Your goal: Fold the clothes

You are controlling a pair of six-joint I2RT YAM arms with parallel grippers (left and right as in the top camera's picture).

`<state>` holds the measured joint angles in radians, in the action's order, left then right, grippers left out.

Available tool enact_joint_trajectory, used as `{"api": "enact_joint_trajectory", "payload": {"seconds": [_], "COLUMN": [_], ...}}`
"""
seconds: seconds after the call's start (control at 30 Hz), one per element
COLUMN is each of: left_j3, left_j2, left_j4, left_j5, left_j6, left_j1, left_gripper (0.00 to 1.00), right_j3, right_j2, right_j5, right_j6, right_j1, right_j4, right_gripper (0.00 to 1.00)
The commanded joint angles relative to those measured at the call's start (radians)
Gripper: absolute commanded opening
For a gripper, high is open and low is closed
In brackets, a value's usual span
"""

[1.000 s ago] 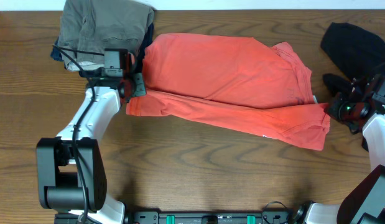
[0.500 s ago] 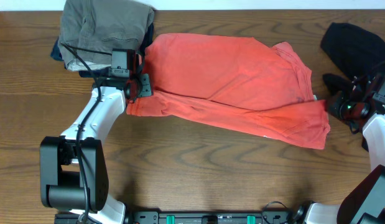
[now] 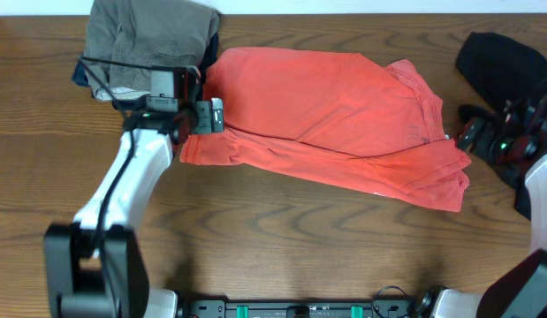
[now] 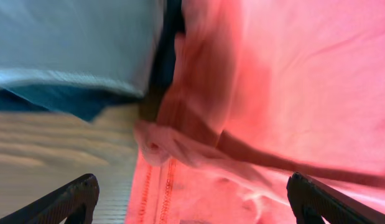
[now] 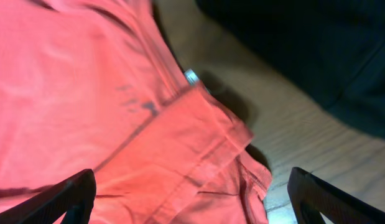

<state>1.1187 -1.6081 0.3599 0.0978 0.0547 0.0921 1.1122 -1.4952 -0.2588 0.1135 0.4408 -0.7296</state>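
The coral-red T-shirt (image 3: 326, 110) lies folded lengthwise across the middle of the table, with no lettering showing. My left gripper (image 3: 208, 117) hangs over the shirt's left edge, open; in the left wrist view (image 4: 192, 211) its fingertips (image 4: 74, 198) stand far apart above the stitched hem (image 4: 164, 186). My right gripper (image 3: 468, 135) is at the shirt's right end, open too; in the right wrist view (image 5: 192, 211) the layered shirt corner (image 5: 198, 155) lies below it, and neither gripper holds anything. The black garment (image 3: 503, 62) sits crumpled at the far right (image 5: 304, 50).
A folded olive-grey garment (image 3: 149, 35) rests on something dark blue (image 3: 79, 75) at the back left, touching the shirt's left end. In the left wrist view that pile (image 4: 74, 37) is just left of the shirt. Bare wooden table (image 3: 282, 238) runs along the front.
Both grippers have opened and let go of the shirt's ends. The left gripper has risen slightly, and the shirt's right corner has settled onto the table.
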Motion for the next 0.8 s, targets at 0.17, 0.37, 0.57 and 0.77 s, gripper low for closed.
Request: {"api": "enact_joint_trajectory", "payload": {"seconds": [0.17, 0.37, 0.57, 0.77], "left_j3": [0.129, 0.354, 0.583, 0.753], "left_j2": [0.144, 0.005, -0.276, -0.518], "left_j4": [0.074, 0.179, 0.219, 0.214], "left_j5": [0.083, 0.062, 0.015, -0.005], "left_j6": [-0.076, -0.184, -0.249, -0.381], "left_j1": [0.016, 0.095, 0.088, 0.087], "left_gripper": [0.98, 0.98, 0.98, 0.98], "right_j3": [0.257, 0.335, 0.335, 0.335], "right_j2": [0.040, 0.040, 0.037, 0.037], "right_j5": [0.046, 0.140, 0.143, 0.143], "right_j6": [-0.093, -0.093, -0.092, -0.092], "right_j1": [-0.152, -0.275, -0.306, -0.306], "right_j4": [-0.166, -0.175, -0.189, -0.218], "right_gripper": [0.99, 0.99, 0.99, 0.99]}}
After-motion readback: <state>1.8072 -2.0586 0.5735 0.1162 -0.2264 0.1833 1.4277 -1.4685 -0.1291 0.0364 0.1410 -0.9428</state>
